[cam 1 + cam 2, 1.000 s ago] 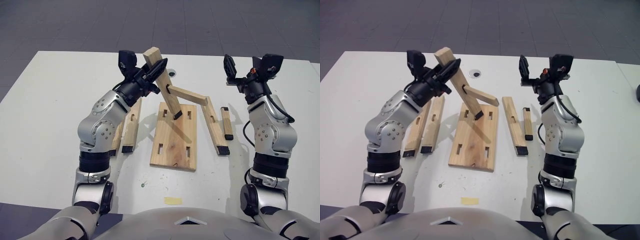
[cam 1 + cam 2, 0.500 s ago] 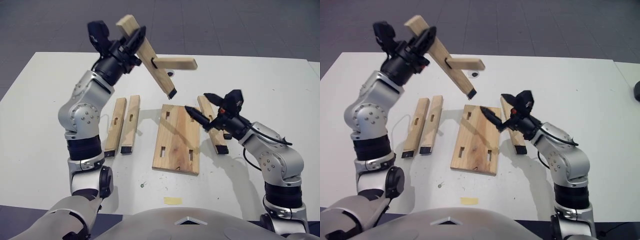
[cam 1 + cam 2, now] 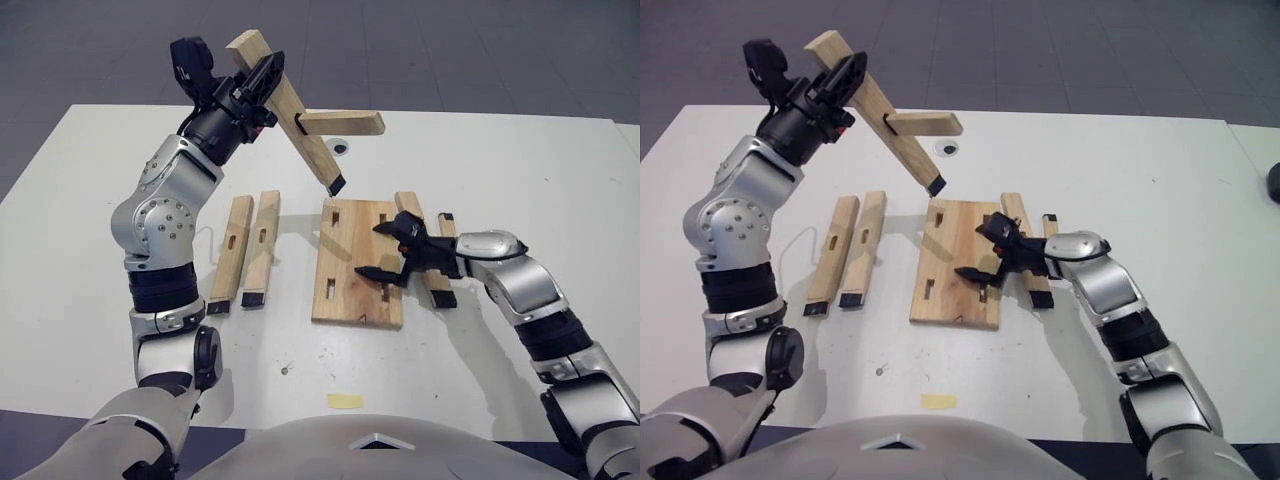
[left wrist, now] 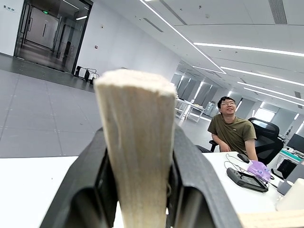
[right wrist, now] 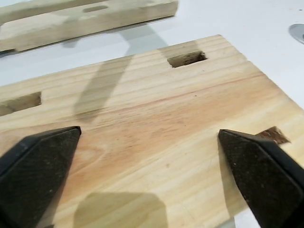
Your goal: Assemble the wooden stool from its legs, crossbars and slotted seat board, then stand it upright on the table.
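- The right arm has dropped from its raised spot. The right gripper now sits spread wide over the board's right side, beside the near slot. It seems to touch.
- The left gripper clamps the leg up high, with a crossbar plugged into its side. The leg has lifted off the board, and its black foot hangs above the far edge.
- My read: the right arm is pushing the board farther back.
- Slots: four show in the board, none with a leg in it.
- Two spare legs lie side by side left of the board. Another leg and a short bar lie to its right, on the table.
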